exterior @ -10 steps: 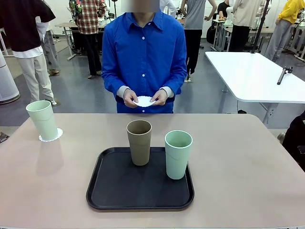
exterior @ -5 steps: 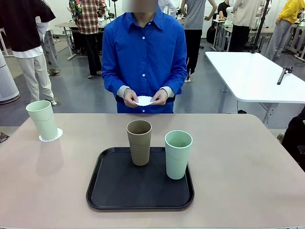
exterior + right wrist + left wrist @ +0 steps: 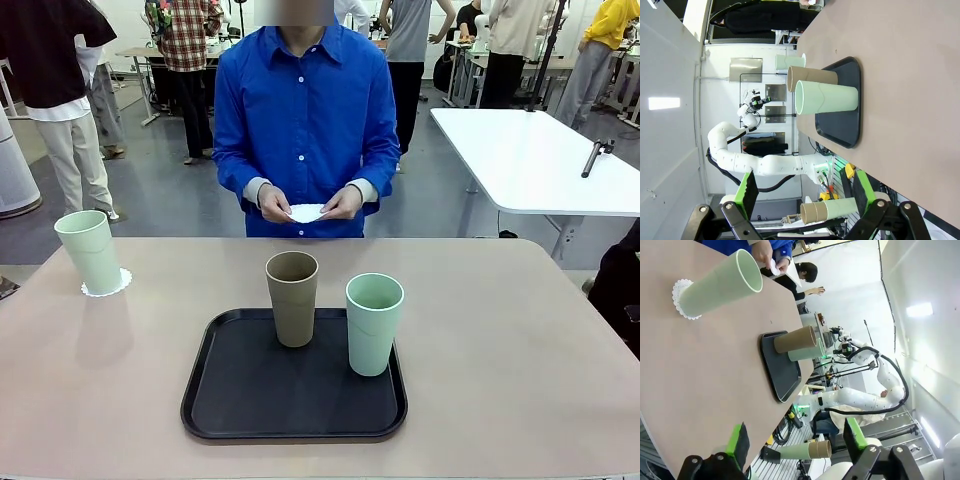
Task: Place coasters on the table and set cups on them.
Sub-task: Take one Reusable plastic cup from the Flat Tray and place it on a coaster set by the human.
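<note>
One green cup (image 3: 90, 250) stands on its coaster (image 3: 110, 286) at the worktop's (image 3: 500, 350) far left. The brown cup (image 3: 292, 297) and second green cup (image 3: 374, 322) wait on the tray (image 3: 240, 400). The person's hands (image 3: 272, 204) hold another coaster (image 3: 306, 212). The left gripper (image 3: 795, 435) and right gripper (image 3: 805, 186) have their jaws apart and empty. The next move, I think, needs this coaster laid on the worktop, then a cup set on it.

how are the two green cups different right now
The left green cup stands on a coaster on the bare table; the right green cup stands in the black tray with no coaster. The left green cup stands alone near the table's corner; the right green cup is beside the brown cup. Both are upright, mint and handleless.
</note>
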Controlling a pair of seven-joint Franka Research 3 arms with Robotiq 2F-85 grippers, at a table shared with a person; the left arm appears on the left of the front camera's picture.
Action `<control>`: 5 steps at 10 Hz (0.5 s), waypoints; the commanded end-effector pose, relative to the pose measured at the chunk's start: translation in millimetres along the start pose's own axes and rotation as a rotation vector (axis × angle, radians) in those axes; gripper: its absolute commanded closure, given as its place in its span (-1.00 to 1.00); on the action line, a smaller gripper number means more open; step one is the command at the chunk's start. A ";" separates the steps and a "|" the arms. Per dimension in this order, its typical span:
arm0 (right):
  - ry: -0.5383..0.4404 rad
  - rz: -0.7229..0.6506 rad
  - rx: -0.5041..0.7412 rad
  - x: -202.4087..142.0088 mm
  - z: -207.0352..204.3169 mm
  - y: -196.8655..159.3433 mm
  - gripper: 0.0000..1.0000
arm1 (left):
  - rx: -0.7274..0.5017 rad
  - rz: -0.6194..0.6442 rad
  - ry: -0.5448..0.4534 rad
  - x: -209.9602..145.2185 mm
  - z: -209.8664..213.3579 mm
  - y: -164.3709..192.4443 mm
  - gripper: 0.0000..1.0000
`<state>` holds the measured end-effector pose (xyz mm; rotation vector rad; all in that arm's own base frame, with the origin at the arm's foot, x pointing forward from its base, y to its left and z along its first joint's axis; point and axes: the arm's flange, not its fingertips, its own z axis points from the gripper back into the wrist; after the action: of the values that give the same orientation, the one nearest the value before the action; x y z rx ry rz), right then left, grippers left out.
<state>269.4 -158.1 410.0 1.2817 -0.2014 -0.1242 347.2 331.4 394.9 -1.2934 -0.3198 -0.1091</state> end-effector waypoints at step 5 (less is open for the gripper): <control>-0.003 0.015 0.013 -1.4 -0.2 -0.3 -1.00 | -0.007 -0.012 0.002 -3.1 0.9 -1.0 -1.00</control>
<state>269.4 -158.1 410.0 1.2817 -0.2014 -0.1242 347.4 331.2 394.9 -1.2942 -0.3197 -0.1099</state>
